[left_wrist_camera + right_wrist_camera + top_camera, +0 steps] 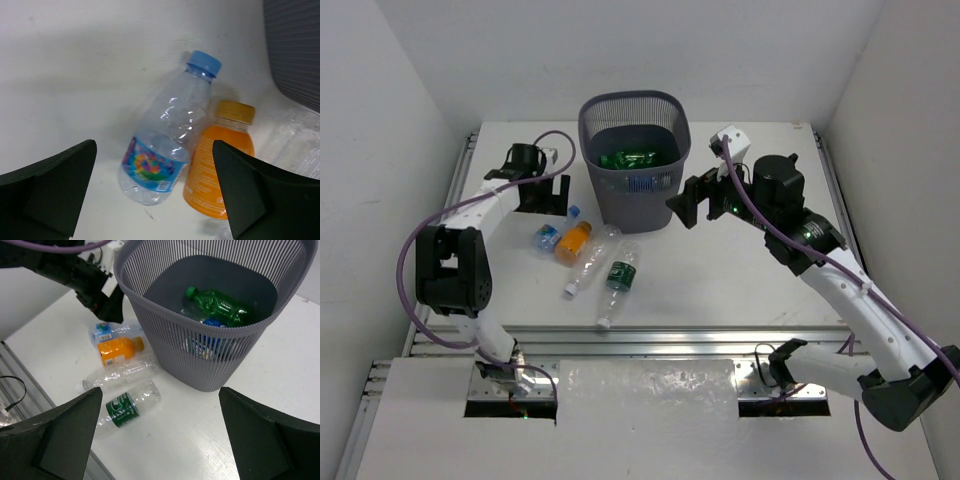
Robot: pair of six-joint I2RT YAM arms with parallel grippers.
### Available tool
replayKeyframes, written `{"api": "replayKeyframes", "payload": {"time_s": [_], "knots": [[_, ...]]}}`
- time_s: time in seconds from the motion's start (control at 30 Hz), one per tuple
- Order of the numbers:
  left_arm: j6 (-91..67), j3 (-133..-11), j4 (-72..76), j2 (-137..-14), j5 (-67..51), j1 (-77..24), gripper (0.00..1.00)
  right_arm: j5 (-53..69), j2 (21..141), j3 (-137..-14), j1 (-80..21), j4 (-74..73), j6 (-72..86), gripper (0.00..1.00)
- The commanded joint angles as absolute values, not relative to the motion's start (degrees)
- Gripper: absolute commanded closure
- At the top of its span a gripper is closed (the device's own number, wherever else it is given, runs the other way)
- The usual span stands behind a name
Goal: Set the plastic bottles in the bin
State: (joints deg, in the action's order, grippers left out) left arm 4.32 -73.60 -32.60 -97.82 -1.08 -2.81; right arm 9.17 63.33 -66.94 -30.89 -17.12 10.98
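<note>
Bin (632, 190) stands far-centre on the table (740, 290), green bottle (220, 302) inside. Left gripper (548, 195) and right gripper (692, 208) both spread, empty. Blue-cap bottle (165, 145), orange bottle (220, 170) touching, below the left gripper.

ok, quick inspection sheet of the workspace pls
Surface: white table, bare apart from the job's things.
Job's things: bin upright at the back, green bottle and others inside. Lying outside: blue-cap bottle, orange bottle, clear bottle, green-label bottle.
Clutter: nothing seen.
Grippers: left gripper open, empty, aimed at blue-cap bottle; right gripper open, empty, beside the bin.
Cables: purple cables along both arms.
Surroundings: white walls.
</note>
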Motion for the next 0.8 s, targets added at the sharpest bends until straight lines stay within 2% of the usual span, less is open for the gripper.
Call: {"api": "replayKeyframes", "payload": {"time_s": [0.0,0.17,0.33,0.37,0.43,0.5,0.57,0.63,0.67,0.7,0.77], "knots": [[5.19,-74.53,-32.25,-98.87,-6.69,-2.72,0.03,11.51,62.49,-65.92,-30.94,-13.27,11.95,0.01],[3.17,-72.34,-31.91,-102.04,-1.60,-2.64,0.05,12.92,61.70,-65.39,-30.94,-12.39,12.66,0.01],[0.53,-70.40,-30.15,-103.97,4.38,-1.76,0.13,13.80,61.79,-65.04,-30.94,-11.78,13.36,0.01],[-1.30,-70.05,-29.97,-104.24,6.48,-1.41,0.17,13.97,61.79,-64.95,-30.85,-11.69,13.53,0.01],[-3.07,-70.48,-30.14,-105.55,8.43,-0.18,0.40,14.67,62.05,-64.60,-31.02,-11.16,14.24,0.01],[-4.48,-71.28,-30.85,-107.13,8.44,0.00,0.49,15.03,62.22,-64.69,-30.94,-10.81,14.76,0.01],[-5.35,-71.80,-31.46,-107.14,8.61,0.00,0.62,15.64,62.49,-65.30,-30.94,-11.07,15.12,0.01],[-5.97,-71.81,-32.25,-105.65,9.49,1.49,0.81,16.17,62.84,-65.92,-30.94,-11.42,15.38,0.01],[-7.11,-72.24,-33.13,-104.77,10.71,1.58,0.94,16.35,62.93,-66.61,-30.94,-11.77,15.55,0.01],[-8.08,-72.33,-34.44,-101.46,11.68,1.76,1.00,17.22,63.02,-67.06,-30.94,-11.95,16.08,0.01],[-10.70,-71.55,-35.85,-93.57,12.92,1.85,1.00,19.32,63.28,-68.20,-31.02,-11.69,18.09,0.01]]}}
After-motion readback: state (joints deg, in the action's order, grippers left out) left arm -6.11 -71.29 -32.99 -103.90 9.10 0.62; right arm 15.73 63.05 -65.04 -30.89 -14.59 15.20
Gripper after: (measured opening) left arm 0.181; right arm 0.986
